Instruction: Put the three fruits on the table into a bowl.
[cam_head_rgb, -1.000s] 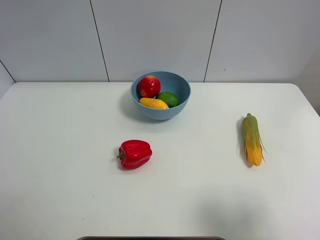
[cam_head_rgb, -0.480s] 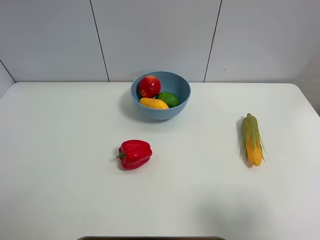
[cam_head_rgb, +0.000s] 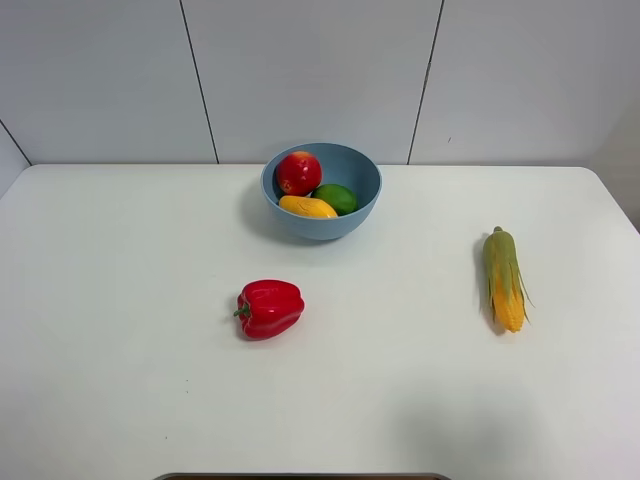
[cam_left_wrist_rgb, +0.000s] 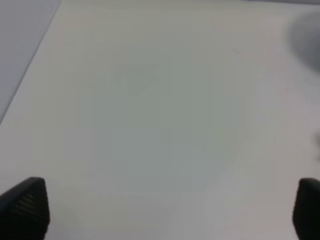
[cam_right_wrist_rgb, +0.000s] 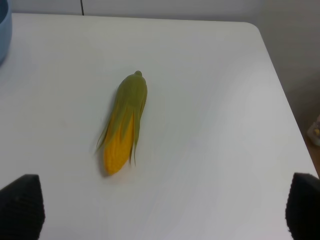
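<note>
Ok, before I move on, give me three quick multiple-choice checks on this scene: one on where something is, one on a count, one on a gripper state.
1. Where does the corn cob lie?
A. in the bowl
B. on the table, right of the bowl
C. against the bell pepper

2. How many fruits are in the bowl?
A. one
B. two
C. three

3. How is the right gripper?
A. open, holding nothing
B. shut on the corn cob
C. shut on the apple

Answers:
1 B: it rests alone on the table, apart from the bell pepper.
2 C: apple, lime and mango sit inside.
3 A: its fingertips stand wide apart, short of the cob.
</note>
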